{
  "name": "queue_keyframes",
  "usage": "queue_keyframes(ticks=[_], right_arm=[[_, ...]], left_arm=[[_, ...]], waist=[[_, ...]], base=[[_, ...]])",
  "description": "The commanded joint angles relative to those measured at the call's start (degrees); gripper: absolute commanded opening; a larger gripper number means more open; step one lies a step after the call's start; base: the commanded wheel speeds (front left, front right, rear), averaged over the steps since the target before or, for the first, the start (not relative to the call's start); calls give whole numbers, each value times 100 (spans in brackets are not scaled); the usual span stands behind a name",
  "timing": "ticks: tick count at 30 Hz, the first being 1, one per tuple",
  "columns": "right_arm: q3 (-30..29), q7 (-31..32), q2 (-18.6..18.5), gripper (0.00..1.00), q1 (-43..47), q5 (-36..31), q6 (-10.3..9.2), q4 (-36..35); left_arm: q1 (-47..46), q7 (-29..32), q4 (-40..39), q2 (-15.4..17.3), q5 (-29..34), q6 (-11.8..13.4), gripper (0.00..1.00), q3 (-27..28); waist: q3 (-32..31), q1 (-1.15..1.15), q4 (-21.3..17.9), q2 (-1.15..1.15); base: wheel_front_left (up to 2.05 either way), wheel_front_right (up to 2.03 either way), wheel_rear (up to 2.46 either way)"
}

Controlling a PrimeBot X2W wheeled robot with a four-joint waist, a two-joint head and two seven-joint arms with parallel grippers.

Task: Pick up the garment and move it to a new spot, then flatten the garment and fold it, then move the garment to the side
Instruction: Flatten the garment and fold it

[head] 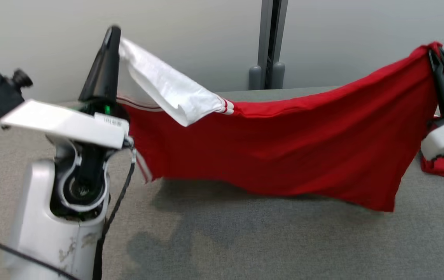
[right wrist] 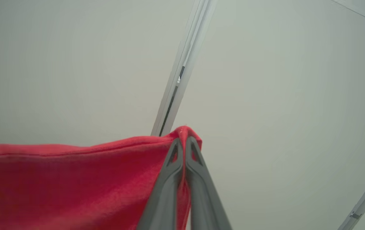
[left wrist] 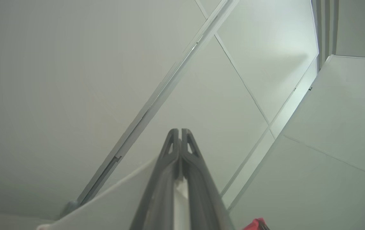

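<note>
Two grippers hold one shirt up in the air between them.

In the head view, the left gripper (head: pixel 113 33) points up. Its two dark fingers are pinched tight on the white sleeve (head: pixel 167 89) of the shirt (head: pixel 284 155). The right gripper (head: pixel 437 52) is far over on the other side, pinched tight on a red corner of the shirt. The shirt hangs like a red curtain from one gripper to the other, above the grey table (head: pixel 245 241). It sags a bit in the middle. The white sleeve flops down over the top edge and has thin stripes at its end. The shirt's shadow lies on the table under it. I cannot tell if the bottom edge touches the table. A grey post (head: pixel 269 39) stands behind the table, by the pale wall (head: pixel 362 31).

In the left wrist view, the left gripper (left wrist: pixel 180 131) has its fingers pressed together, with the white sleeve (left wrist: pixel 131 191) caught between them lower down. A tiny bit of red shows at the bottom edge.

In the right wrist view, the right gripper (right wrist: pixel 185 140) has its tips shut on a red fold of the shirt (right wrist: pixel 73 179). The red cloth stretches away to the left of that view.
</note>
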Motion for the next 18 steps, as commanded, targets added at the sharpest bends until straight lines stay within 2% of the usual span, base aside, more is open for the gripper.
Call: queue_keyframes(ticks=[1, 7, 8, 12, 15, 18], right_arm=[[34, 52, -69, 0, -143, 38, -2, -37], [476, 523, -393, 0, -1230, 312, -2, 76], [641, 633, -481, 0, -1721, 419, -2, 206], [997, 804, -631, 0, -2873, 641, -2, 533], [1265, 742, -631, 0, -3801, 766, -2, 958], [1335, 463, -432, 0, -4762, 849, -2, 1548]], left_arm=[[-173, 32, -28, 50, 22, 46, 0, 43], [-1423, 513, 185, 125, -66, 457, 0, 116], [-1963, 654, 385, 187, -29, 580, 0, 155], [-3158, 911, 958, 297, -89, 852, 0, 307], [-4117, 878, 1552, 458, 102, 857, 0, 328], [-5112, 680, 2195, 584, 324, 702, 0, 299]], waist=[[47, 0, -17, 0], [502, 0, -59, 0], [764, 0, -70, 0], [1526, 0, -76, 0], [2049, 0, -100, 0], [2472, 0, -170, 0]], base=[[0, 0, 0], [0, 0, 0], [0, 0, 0], [0, 0, 0], [0, 0, 0], [0, 0, 0]])
